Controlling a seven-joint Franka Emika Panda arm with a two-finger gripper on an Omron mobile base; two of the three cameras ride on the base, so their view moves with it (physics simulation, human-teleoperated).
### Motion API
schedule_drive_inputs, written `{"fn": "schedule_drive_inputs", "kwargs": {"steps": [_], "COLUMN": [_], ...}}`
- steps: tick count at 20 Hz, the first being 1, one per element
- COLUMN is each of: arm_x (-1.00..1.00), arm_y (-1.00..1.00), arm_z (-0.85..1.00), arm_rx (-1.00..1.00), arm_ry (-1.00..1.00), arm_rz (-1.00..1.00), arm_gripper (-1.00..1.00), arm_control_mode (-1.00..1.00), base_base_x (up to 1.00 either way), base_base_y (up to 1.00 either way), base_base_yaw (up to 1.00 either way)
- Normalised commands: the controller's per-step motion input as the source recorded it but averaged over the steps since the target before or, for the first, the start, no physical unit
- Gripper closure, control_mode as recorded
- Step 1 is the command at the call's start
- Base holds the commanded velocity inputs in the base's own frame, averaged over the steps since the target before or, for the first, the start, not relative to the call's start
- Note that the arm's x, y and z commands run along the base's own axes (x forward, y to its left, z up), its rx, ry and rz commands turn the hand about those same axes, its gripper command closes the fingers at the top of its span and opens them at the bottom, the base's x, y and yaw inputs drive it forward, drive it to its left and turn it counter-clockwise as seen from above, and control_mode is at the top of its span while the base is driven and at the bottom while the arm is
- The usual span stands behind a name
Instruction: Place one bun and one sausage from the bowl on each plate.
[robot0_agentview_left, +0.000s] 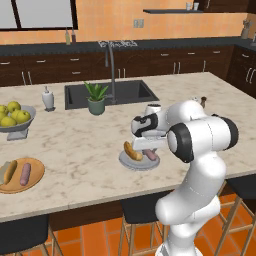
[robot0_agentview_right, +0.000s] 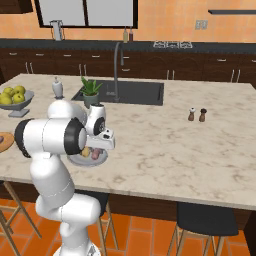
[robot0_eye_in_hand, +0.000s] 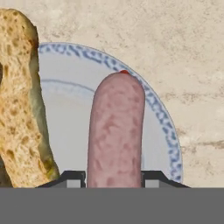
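**Claw on sausage, over grey plate**

Claw (robot0_eye_in_hand: 113, 183) is closed narrow on a pink sausage (robot0_eye_in_hand: 115, 135); in hand view I see both dark finger tips (robot0_eye_in_hand: 72, 178) pressed against the sausage's sides at its near end. Sausage points away from the cam, far end just short of the plate's blue-patterned rim. Can't tell from hand view whether it rests on the plate or hangs just above.

Pale grey plate (robot0_agentview_left: 131, 163) sits on the marble island counter (robot0_agentview_left: 75, 145), near the front edge, directly under the hand. A bun (robot0_agentview_left: 133, 151) lies on its left part; sausage end shows at the right part, below the wrist. In hand view bun (robot0_eye_in_hand: 22, 109) is beside the sausage w/ a gap between them, not touching. In right base view the same plate (robot0_agentview_right: 77, 161) is partly hidden behind the gripper and wrist.

Orange-tan wooden plate (robot0_agentview_left: 34, 180) is at the counter's front left, well apart from the grey plate. It carries a second bun (robot0_agentview_left: 9, 172) and a second sausage (robot0_agentview_left: 25, 174), side by side.

Other items, ref only: grey footed bowl of yellow-green fruit (robot0_agentview_left: 15, 116) left rear; white dispenser bottle (robot0_agentview_left: 48, 98) by the sink (robot0_agentview_left: 125, 91); potted plant (robot0_agentview_left: 96, 98) at the sink's front edge; salt & pepper shakers (robot0_agentview_right: 197, 115) on the right half of the counter.
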Motion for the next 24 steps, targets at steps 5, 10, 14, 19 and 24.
{"fn": "schedule_drive_inputs", "kwargs": {"steps": [5,10,14,19,24], "arm_x": [0.0,0.0,0.0,-0.5,-0.96], "arm_y": [0.0,0.0,0.0,0.0,-0.02], "arm_z": [0.0,0.0,0.05,0.63,0.8], "arm_rx": [0.0,0.0,0.0,0.0,0.0], "arm_ry": [0.0,0.0,0.0,-0.01,-0.01], "arm_rz": [0.0,0.0,0.0,-0.01,-0.03], "arm_gripper": [-1.0,-1.0,-1.0,-1.0,-1.0], "arm_control_mode": [-1.0,-1.0,-1.0,-1.0,-1.0], "base_base_x": [0.0,0.0,0.0,0.0,0.0], "base_base_y": [0.0,0.0,0.0,0.0,0.0], "base_base_yaw": [0.0,0.0,0.0,0.0,0.0]}}
